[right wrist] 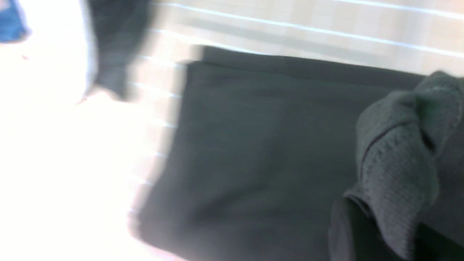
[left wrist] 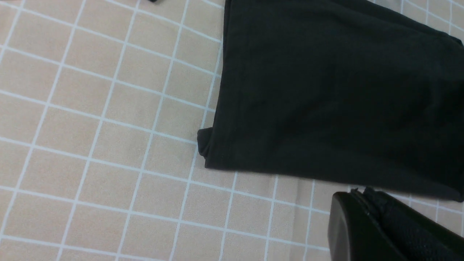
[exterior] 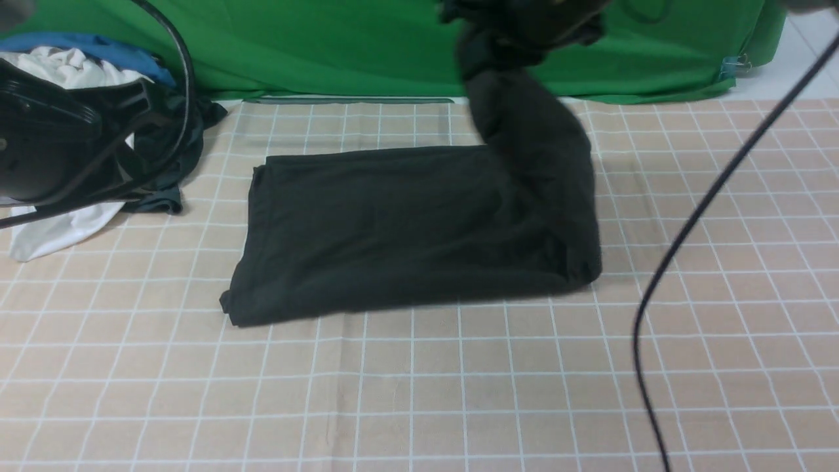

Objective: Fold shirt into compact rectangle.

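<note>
The black shirt (exterior: 393, 229) lies folded into a wide band on the checked cloth; no logo or neck label shows. Its right end rises in a twisted column to my right gripper (exterior: 518, 26), which is high at the back and shut on the fabric. In the right wrist view a bunch of shirt (right wrist: 398, 163) sits in that gripper (right wrist: 362, 210) above the flat part (right wrist: 253, 145), with motion blur. My left gripper (left wrist: 359, 192) hovers off the shirt's near left corner (left wrist: 210, 148), its fingers pressed together on nothing. The left arm (exterior: 39, 144) is raised at far left.
A pile of white, blue and dark clothes (exterior: 72, 65) lies at the back left behind the left arm. A green backdrop (exterior: 328, 46) closes the far side. A black cable (exterior: 688, 229) hangs across the right. The checked tablecloth (exterior: 419, 393) covers the table.
</note>
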Robot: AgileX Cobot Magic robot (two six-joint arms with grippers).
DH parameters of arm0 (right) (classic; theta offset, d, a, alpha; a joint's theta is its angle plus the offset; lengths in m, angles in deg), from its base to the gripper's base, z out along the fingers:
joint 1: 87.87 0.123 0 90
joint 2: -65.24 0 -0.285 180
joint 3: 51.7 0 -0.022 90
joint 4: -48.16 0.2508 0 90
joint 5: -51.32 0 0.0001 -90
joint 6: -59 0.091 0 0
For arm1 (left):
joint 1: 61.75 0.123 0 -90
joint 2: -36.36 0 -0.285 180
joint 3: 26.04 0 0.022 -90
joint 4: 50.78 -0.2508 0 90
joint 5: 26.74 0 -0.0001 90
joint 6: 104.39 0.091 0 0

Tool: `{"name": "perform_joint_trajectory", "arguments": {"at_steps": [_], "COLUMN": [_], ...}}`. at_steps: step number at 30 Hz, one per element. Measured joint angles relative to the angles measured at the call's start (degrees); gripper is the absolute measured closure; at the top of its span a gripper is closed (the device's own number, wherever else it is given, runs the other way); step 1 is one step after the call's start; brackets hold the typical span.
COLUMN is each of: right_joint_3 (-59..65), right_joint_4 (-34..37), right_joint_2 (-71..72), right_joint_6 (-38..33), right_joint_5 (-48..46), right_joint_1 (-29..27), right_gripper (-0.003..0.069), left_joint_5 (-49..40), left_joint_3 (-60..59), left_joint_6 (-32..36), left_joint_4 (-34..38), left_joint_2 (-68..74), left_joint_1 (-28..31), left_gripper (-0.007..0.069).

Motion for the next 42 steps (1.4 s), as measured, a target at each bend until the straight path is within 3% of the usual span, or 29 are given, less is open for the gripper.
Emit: {"name": "perform_joint_trajectory", "arguments": {"at_steps": [8, 21, 26, 30, 34, 36, 38, 41, 42], "right_joint_3": [0.0, 0.0, 0.0, -0.1, -1.1, -3.3, -4.4, -8.1, -8.1], "right_joint_4": [4.6, 6.9, 7.6, 7.8, 7.6, 6.2, 5.2, -0.8, -0.8], "right_joint_2": [-7.7, -17.0, -19.2, -19.7, -18.8, -16.5, -15.3, -10.2, -10.2], "right_joint_6": [2.2, 2.8, 3.3, 4.7, 1.5, -3.4, -4.7, -9.1, -9.4], "right_joint_5": [11.2, 29.1, 32.4, 32.3, 26.9, 17.4, 13.5, 0.1, -0.6], "right_joint_1": [7.4, 13.6, 14.7, 14.7, 14.1, 11.9, 10.8, 5.7, 5.4], "right_gripper": [0.0596, 0.0578, 0.0468, 0.0255, 0.0196, 0.0227, 0.0263, 0.05, 0.0513], "left_joint_5": [-0.3, -0.3, -0.3, -0.3, -0.3, -0.3, -0.3, 0.8, 0.8], "left_joint_3": [0.0, 0.0, 0.0, 0.0, -0.1, 0.0, 0.0, 0.0, 0.0], "left_joint_6": [0.3, 1.8, 1.8, 1.9, 1.9, 1.9, 1.9, 1.4, 1.4], "left_joint_4": [0.8, 2.4, 2.4, 2.4, 2.4, 2.4, 2.4, 2.5, 2.5], "left_joint_2": [0.0, 0.0, 0.0, 0.0, 0.0, 0.0, 0.0, 0.6, 0.7], "left_joint_1": [0.0, 0.0, 0.0, 0.0, 0.0, 0.0, 0.0, 0.0, 0.0], "left_gripper": [0.0611, 0.0611, 0.0611, 0.0611, 0.0611, 0.0611, 0.0611, 0.0611, 0.0611]}}
